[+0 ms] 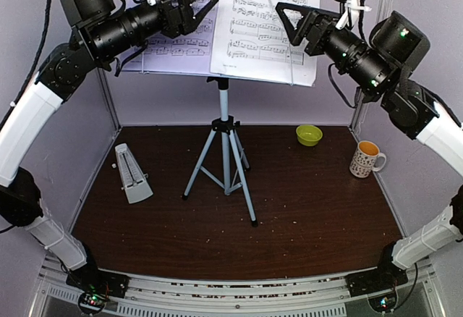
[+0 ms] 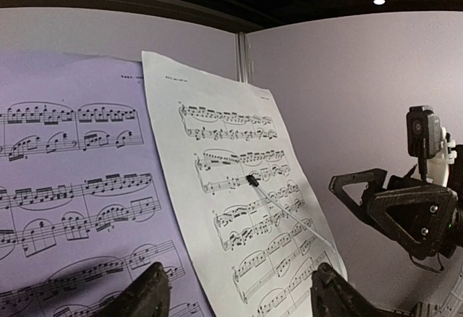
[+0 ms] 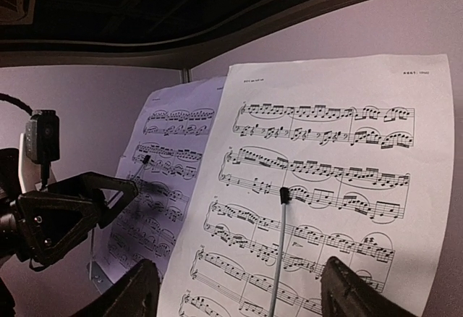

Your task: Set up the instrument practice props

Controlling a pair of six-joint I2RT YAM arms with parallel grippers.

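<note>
Both pincers gape wide, empty: left gripper [image 1: 206,13] at the left page [image 1: 181,53], right gripper [image 1: 284,24] at the right page [image 1: 253,42], both pages on the music stand [image 1: 223,103] mid-table [image 1: 311,208], metronome [image 1: 132,174] left of its tripod.

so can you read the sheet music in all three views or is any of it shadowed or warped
top view: left page looks lilac and shaded, right page bright white, notes small but sharp; left wrist view: same split, page edges slightly bowed by the wide lens, a ceiling light is a bright spot top right; right wrist view: right page crisp and bright, left page dimmer
</note>
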